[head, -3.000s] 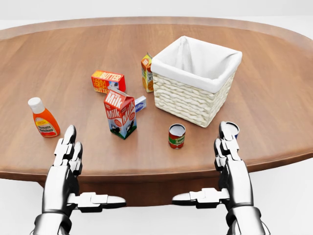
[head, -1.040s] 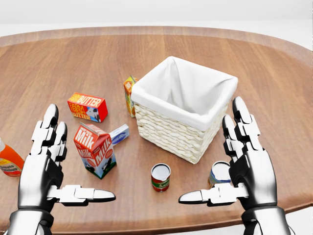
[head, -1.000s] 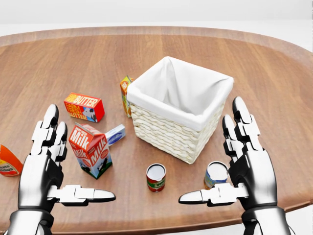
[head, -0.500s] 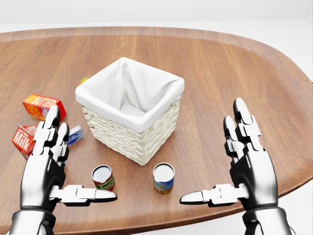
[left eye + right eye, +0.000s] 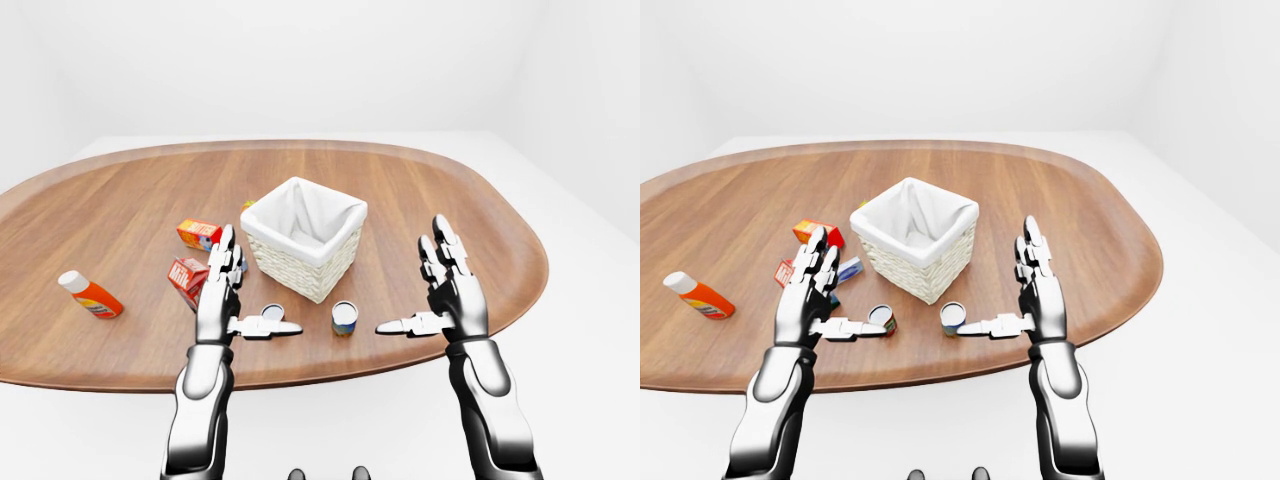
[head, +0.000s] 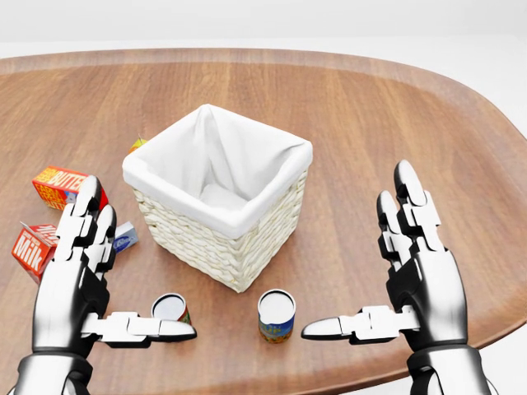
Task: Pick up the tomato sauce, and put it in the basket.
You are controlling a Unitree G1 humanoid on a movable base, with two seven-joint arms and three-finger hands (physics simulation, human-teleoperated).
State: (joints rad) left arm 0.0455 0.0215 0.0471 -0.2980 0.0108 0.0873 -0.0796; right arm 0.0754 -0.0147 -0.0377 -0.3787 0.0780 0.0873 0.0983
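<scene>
1. The task is judged to be at its start. Nothing has been picked up yet, and only white cloth can be seen inside the basket.
2. Far to the left of the basket in the left-eye view, an orange bottle lies on the bench. Nearer the basket on that side, a butter box and a milk carton are seen.
3. The left robot hand is held spread wide, to the lower left of the basket. Nothing is gripped by it. Its thumb is stretched toward the red can.
4. The tomato sauce, a small red can, stands on the bench just below the basket's left side. It is partly hidden by that thumb; whether it is touched cannot be told.
5. A blue can stands just below the basket's right side.
6. The right robot hand is spread wide to the lower right of the basket, with nothing in it.
7. Grabbing, lifting and dropping the can into the basket are all left.
</scene>
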